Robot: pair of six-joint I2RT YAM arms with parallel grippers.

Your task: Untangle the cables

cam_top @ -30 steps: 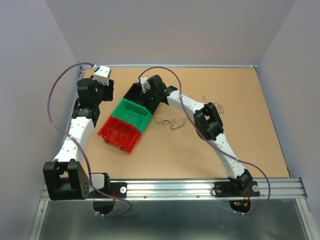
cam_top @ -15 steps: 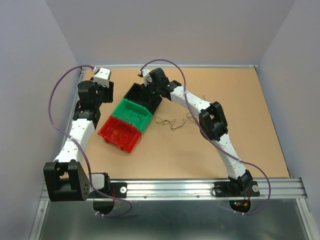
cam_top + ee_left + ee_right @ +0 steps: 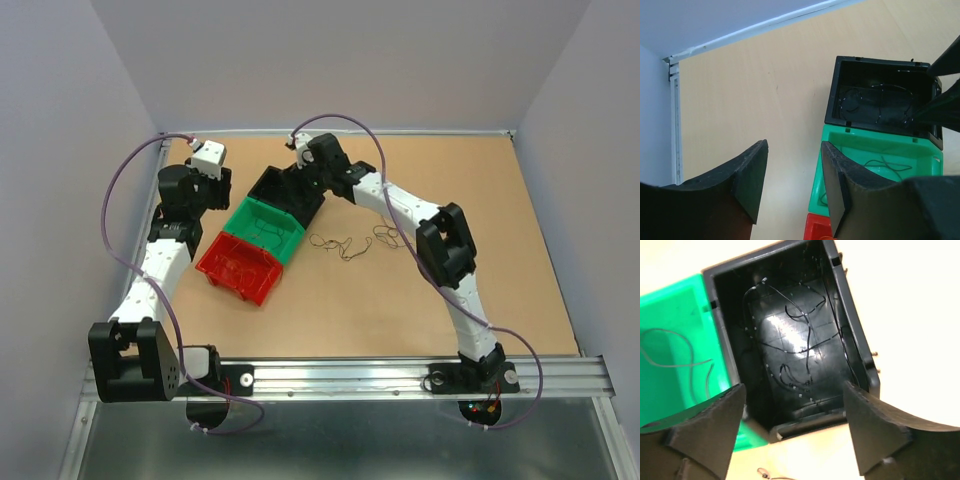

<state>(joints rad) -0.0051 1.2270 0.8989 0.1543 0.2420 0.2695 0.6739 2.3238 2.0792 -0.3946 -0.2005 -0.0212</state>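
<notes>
Thin dark cables [image 3: 801, 338] lie loose on the floor of the black bin [image 3: 855, 347]. My right gripper [image 3: 794, 390] hangs open just above that bin with nothing between its fingers; the top view shows the right gripper [image 3: 302, 183] over the black bin [image 3: 272, 184]. A pale cable [image 3: 676, 361] lies in the green bin [image 3: 675, 315]. More curly cables [image 3: 340, 245] and a smaller clump [image 3: 387, 237] rest on the table. My left gripper [image 3: 794, 150] is open and empty, above bare table left of the bins.
Three bins stand in a diagonal row: black, green [image 3: 262, 228], then red [image 3: 240, 268] nearest me. An orange strand shows in the red bin [image 3: 816, 227]. The table's back rail [image 3: 755, 30] and left wall are close to the left arm [image 3: 170, 240].
My right gripper has opened over the black bin. Its wrist has crept toward the back and its elbow has swung to the right. The left arm has barely moved.
</notes>
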